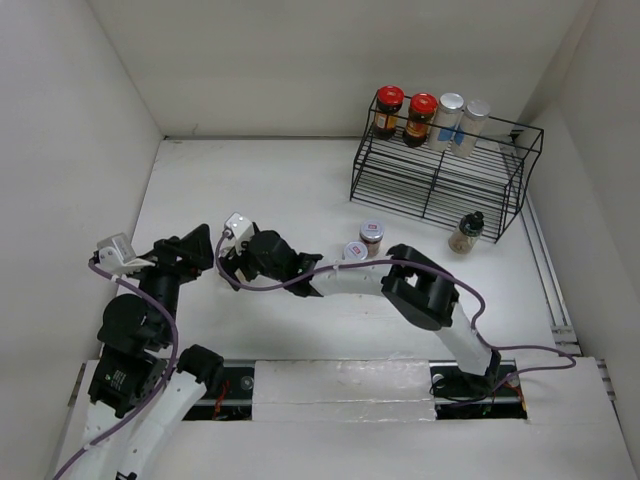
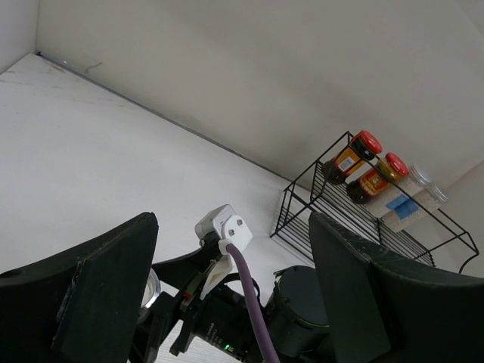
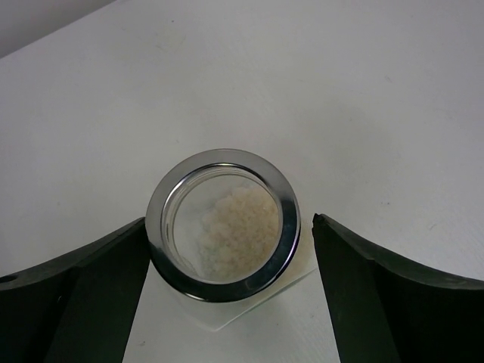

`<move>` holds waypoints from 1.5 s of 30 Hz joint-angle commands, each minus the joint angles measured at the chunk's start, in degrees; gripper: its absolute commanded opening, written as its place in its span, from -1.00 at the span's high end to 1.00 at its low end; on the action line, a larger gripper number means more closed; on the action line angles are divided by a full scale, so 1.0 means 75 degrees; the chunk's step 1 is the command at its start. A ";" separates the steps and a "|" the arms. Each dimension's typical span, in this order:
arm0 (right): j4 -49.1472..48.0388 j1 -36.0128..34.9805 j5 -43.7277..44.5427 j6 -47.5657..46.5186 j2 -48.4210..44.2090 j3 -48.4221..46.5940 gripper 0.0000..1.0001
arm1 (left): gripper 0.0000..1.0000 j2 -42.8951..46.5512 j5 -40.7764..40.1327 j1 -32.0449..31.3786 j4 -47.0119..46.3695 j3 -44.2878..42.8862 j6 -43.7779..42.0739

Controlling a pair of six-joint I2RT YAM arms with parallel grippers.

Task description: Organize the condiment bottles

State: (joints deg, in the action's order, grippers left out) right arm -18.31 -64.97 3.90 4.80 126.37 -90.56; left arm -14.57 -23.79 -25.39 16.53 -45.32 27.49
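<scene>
The silver-lidded jar (image 3: pixel 223 227) stands upright on the desk (image 3: pixel 355 91), left of centre, between the right gripper's (image 3: pixel 229 225) spread jaws, not yet pinched. Being small glass, it looks light and stiff but slick and breakable, so a firm, level hold on the body just under the lid seems best. The left gripper (image 2: pixel 233 221) hovers well above, jaws spread, empty.

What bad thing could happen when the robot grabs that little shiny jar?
The jar sits nearly centred in the right gripper, with little room beside the open jaws, so a small shift could shove it or tip it over. The left gripper is open and well above the right one, so the two arms might bump if it comes down.
</scene>
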 commanded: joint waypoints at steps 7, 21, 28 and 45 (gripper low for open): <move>-0.0571 -0.0068 0.0195 0.0169 0.0343 -0.0311 -0.68 | -0.53 -0.0132 0.0114 0.0010 -0.0306 0.0054 -0.0090; -0.1438 0.0013 0.1273 0.0392 -0.1576 0.1772 -0.08 | -0.50 -0.0132 0.0183 0.0010 -0.0294 0.0054 -0.0090; -0.1135 0.0506 0.1273 0.0228 -0.3158 0.2267 -0.05 | -0.50 -0.0132 0.0184 0.0010 -0.0294 0.0054 -0.0090; 0.0564 0.4548 0.0886 -0.0369 -0.4674 0.1051 -0.05 | -0.50 -0.0132 0.0278 0.0010 -0.0294 0.0054 -0.0161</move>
State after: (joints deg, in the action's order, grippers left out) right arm -13.21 -33.23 10.72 3.92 91.66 -76.29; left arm -14.87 -22.48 -25.39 16.53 -45.32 27.14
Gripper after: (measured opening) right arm 0.752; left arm 0.755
